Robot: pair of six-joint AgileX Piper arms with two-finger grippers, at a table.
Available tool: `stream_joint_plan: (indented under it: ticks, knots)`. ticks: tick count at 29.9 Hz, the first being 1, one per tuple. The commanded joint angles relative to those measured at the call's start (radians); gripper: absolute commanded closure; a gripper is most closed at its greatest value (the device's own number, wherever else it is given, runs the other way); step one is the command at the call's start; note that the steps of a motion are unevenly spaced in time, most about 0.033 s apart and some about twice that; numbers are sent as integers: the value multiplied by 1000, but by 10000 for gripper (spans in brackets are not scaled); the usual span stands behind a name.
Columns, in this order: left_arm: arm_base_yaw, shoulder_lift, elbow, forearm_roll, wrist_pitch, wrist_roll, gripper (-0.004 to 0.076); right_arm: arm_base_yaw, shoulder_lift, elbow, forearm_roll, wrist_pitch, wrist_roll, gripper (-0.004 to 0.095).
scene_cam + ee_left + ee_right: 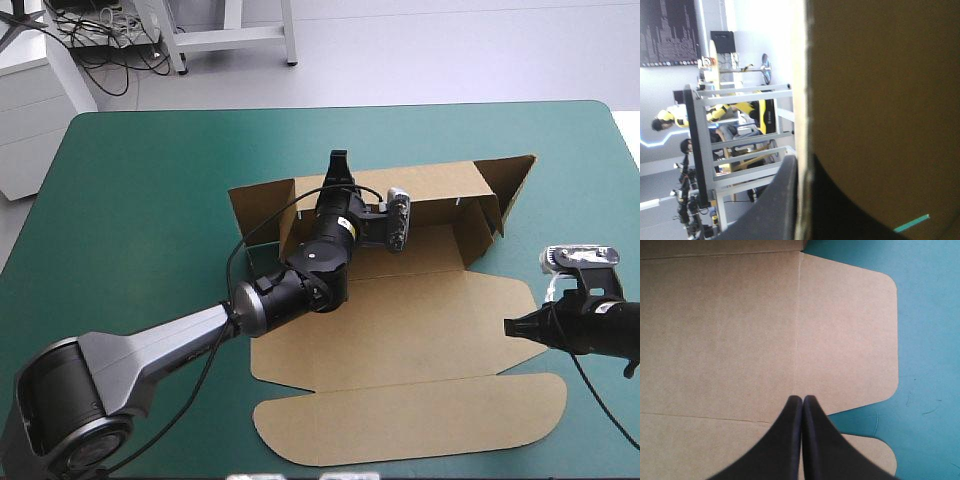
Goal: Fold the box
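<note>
The brown box point(400, 330) lies mid-table with its far wall and side flaps raised and its lid and front flap flat toward the near edge. My left gripper point(340, 162) reaches over the box's floor to the top of the far wall. In the left wrist view its fingers point(782, 200) are shut on that board edge point(880, 100). My right gripper point(507, 327) is shut with nothing held, level with the lid's right edge. In the right wrist view its tip point(802, 398) stands over the crease of the lid's rounded side flap point(850, 330).
The teal-green cover point(140, 190) surrounds the box, with wide strips to the left and along the far edge. The front flap point(400, 420) ends close to the table's near edge. A raised side flap point(510, 180) leans outward at the box's far right corner.
</note>
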Motion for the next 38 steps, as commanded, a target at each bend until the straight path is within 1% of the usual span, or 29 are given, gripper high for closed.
stream_joint_plan:
  ticks: [1,7,12,17,20,22,24,26,29,33,38]
  knots:
    - [-24,-11,-21,152,-29,-58,734,1,-11,-25,24,-14,-2,928]
    - [-24,40,-21,311,4,-189,734,1,-11,-25,24,-14,-2,928]
    - [-24,51,-21,349,-3,-224,734,1,-11,-57,22,-1,-2,928]
    - [-24,56,-21,351,5,-224,734,1,-11,-177,22,55,5,920]
    - [-24,56,-21,351,7,-224,734,1,-11,-270,-11,110,74,920]
    - [-24,56,-21,351,7,-226,734,1,-11,-326,-41,138,104,902]
    - [-24,56,-21,351,7,-247,734,1,-11,-375,-53,161,122,857]
    - [-24,56,-21,351,7,-267,734,1,-11,-420,-59,166,143,791]
    - [-24,56,-21,351,-2,-272,734,1,-11,-460,-59,164,162,657]
    - [-24,56,-21,351,-18,-272,734,1,-11,-473,-57,131,190,509]
    - [-24,56,-21,351,-27,-272,734,1,-11,-473,-54,61,190,407]
